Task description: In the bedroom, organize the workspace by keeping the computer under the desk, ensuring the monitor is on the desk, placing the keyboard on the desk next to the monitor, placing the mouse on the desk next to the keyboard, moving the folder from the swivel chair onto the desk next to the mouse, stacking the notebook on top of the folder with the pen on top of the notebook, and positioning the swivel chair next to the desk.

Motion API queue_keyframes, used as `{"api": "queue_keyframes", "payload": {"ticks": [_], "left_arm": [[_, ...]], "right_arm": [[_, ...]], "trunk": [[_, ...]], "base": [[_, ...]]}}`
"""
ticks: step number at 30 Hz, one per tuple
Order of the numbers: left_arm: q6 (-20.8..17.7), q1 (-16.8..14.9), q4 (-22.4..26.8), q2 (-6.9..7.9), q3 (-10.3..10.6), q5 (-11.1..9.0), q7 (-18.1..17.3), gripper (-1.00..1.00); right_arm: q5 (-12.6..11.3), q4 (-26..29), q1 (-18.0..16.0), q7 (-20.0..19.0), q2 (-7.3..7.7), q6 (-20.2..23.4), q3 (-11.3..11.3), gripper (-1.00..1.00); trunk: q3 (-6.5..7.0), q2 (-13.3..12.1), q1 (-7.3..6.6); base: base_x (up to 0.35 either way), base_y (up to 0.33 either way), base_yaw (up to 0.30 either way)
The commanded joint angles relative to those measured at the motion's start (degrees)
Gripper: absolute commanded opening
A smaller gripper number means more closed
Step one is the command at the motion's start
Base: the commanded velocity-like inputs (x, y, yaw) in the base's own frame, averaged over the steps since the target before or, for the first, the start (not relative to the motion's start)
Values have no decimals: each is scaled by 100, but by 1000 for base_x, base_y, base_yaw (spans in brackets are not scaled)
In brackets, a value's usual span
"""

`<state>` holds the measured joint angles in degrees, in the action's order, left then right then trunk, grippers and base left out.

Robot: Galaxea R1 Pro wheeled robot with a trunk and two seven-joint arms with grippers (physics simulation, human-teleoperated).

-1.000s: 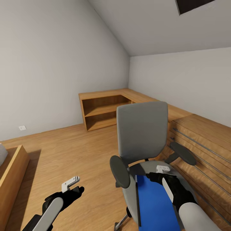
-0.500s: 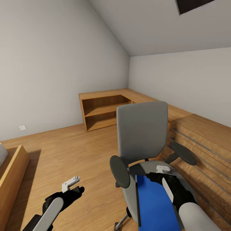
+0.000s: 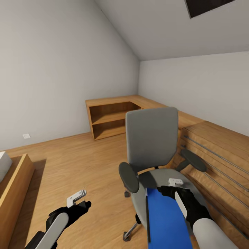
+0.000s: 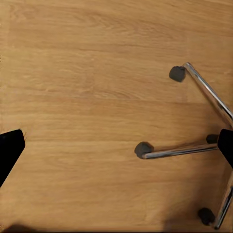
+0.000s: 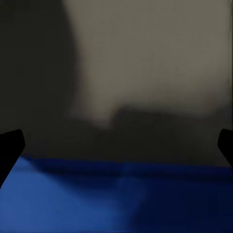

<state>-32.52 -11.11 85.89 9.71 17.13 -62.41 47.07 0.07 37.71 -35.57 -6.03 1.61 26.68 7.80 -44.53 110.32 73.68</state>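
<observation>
The blue folder [image 3: 166,221] is lying flat on the seat of the swivel chair [image 3: 152,138]; it is looking thin, light, probably slippery, so I would be pinching it at a free edge. The right gripper [image 3: 170,188] is hovering over its far edge with fingertips wide apart, holding nothing, while the left gripper [image 3: 80,200] is hanging open and empty above the floor [image 3: 86,162].

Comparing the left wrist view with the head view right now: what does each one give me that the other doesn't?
Left wrist alone: three more casters of the swivel chair's chrome star base, from above. Head alone: the chair's grey backrest, armrests, the blue folder on the seat with the right hand over it, the left hand above bare floor, and the wooden shelf unit. Shared: the wood floor and part of the chair base.
</observation>
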Motion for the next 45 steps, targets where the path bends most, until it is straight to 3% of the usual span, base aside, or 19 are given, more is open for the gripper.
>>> {"api": "queue_keyframes", "payload": {"ticks": [1, 13, 45], "left_arm": [[-5, -5, 7, 5, 10, -41, 49, 100], [-3, -5, 7, 2, 10, -54, 48, 100], [0, -5, 7, -13, 69, -20, 66, 100]], "right_arm": [[2, 9, -2, -29, -2, 31, 20, 100], [2, 9, -2, -30, -2, 29, 20, 100], [1, 16, -2, -30, 0, 22, 20, 100]], "trunk": [[-6, 3, -2], [-6, 3, -2], [569, -1280, -705]], "base": [[-67, 0, 0], [-18, 0, 0], [0, 0, 0]]}}
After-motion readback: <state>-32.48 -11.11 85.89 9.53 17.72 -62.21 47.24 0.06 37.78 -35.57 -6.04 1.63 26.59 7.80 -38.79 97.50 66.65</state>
